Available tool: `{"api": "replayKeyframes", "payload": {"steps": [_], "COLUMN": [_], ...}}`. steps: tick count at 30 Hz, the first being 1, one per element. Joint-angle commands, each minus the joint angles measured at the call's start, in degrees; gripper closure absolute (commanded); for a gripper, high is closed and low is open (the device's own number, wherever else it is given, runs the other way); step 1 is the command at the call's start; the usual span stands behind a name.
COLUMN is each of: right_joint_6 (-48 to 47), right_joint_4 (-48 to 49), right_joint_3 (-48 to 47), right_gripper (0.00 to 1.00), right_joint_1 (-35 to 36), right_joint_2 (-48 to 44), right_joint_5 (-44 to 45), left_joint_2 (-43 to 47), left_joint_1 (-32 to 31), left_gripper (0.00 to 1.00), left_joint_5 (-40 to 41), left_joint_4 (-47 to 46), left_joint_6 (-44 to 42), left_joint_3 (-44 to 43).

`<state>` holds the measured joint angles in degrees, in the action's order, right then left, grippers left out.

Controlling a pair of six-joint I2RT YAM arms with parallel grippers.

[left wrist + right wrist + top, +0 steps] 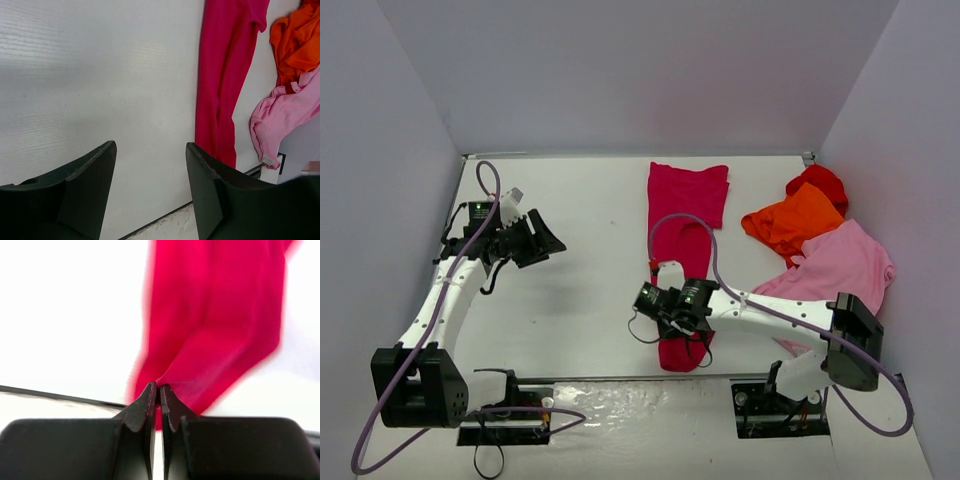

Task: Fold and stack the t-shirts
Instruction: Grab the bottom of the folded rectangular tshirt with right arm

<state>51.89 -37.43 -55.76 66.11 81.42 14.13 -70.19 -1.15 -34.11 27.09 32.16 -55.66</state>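
From the top view, the crimson-magenta t-shirt (686, 225) lies in the middle of the table (580, 300) as a long, narrow strip running from the far side towards the near edge. It looks already folded in lengthwise. The right gripper (665, 318) is down over the near part of that strip. The left gripper (535, 240) hangs over bare table well to the left, apart from every shirt. At the far right, the orange t-shirt (790, 222), the red t-shirt (820, 182) and the light pink t-shirt (840, 262) sit crumpled against one another, none of them spread or folded.

In the left wrist view, the left gripper (150, 148) has its jaws standing apart with only tabletop between them, so it holds nothing. Beyond it the crimson-magenta t-shirt (220, 85) stretches away, with the orange t-shirt (295, 45) and light pink t-shirt (287, 112) bunched to its right.

In the right wrist view, the right gripper (156, 388) is pinched closed, and a ridge of the crimson-magenta t-shirt (215, 330) rises into its tips, so it appears to grip the cloth. The view is blurred.

I judge the task to be in its early part. The first shirt is half folded and wants a crosswise fold. Three shirts remain untouched, and no stack is begun.
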Motion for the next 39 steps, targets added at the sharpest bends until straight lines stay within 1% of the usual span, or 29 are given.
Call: {"api": "replayKeyframes", "payload": {"steps": [1, 6, 8, 11, 15, 19, 26, 27, 29, 31, 32, 33, 34, 37, 39], "right_joint_6": [-7.57, -13.38, -14.69, -15.74, -15.88, -15.65, -15.23, -15.13, -14.29, -12.16, -11.03, -8.80, -6.22, 0.36, 3.30], "right_joint_4": [1.34, 8.28, 9.45, 10.04, 10.99, 11.69, 12.31, 12.35, 12.32, 12.14, 11.89, 11.19, 10.50, 9.43, 8.36], "right_joint_3": [-11.03, -20.99, -24.67, -29.74, -30.97, -31.37, -31.55, -31.46, -31.09, -29.68, -28.84, -27.02, -24.19, -10.50, -1.95], "right_gripper": [1.00, 1.00, 1.00, 1.00, 1.00, 1.00, 1.00, 0.98, 0.80, 0.49, 0.38, 0.34, 0.33, 0.33, 0.34], "right_joint_1": [0.76, 1.99, 3.64, 6.49, 10.70, 13.97, 15.26, 15.28, 15.42, 14.82, 14.08, 13.30, 11.80, 4.16, 0.15], "right_joint_2": [5.08, 14.11, 19.36, 23.76, 27.56, 28.81, 28.88, 28.83, 28.17, 24.86, 22.50, 19.82, 17.39, 8.29, -0.04], "right_joint_5": [4.45, 0.75, -1.34, -3.02, -6.90, -8.35, -8.40, -8.19, -6.87, -2.19, 0.46, 1.49, 2.17, 2.72, 1.99], "left_joint_2": [1.75, 3.28, 3.57, 4.16, 4.69, 4.55, 4.96, 4.98, 5.07, 5.12, 5.07, 5.02, 4.98, 4.91, 4.73], "left_joint_1": [0.00, 0.09, 0.09, 0.09, 0.27, 0.27, 0.27, 0.27, 0.27, 0.30, 0.35, 0.36, 0.36, 0.36, 0.56], "left_gripper": [0.45, 0.45, 0.46, 0.45, 0.46, 0.46, 0.46, 0.46, 0.46, 0.45, 0.46, 0.46, 0.46, 0.46, 0.46], "left_joint_5": [-0.91, -0.71, -0.78, -0.85, -0.56, -0.78, -1.02, -0.99, -0.96, -0.93, -0.88, -0.82, -0.79, -0.39, -0.30], "left_joint_4": [-2.26, -1.12, -0.91, 0.07, 0.66, 0.04, -1.24, -1.25, -1.25, -1.07, -0.92, -0.70, -0.50, -0.09, -0.11], "left_joint_6": [0.76, 0.26, 0.18, -0.30, -1.10, -0.84, 0.01, 0.01, -0.08, -0.32, -0.42, -0.59, -0.78, -1.27, -1.57], "left_joint_3": [-2.09, -2.04, -1.83, -1.65, -1.39, -1.01, 0.31, 0.43, 0.61, 0.61, 0.56, 0.40, 0.21, -0.24, -0.24]}}
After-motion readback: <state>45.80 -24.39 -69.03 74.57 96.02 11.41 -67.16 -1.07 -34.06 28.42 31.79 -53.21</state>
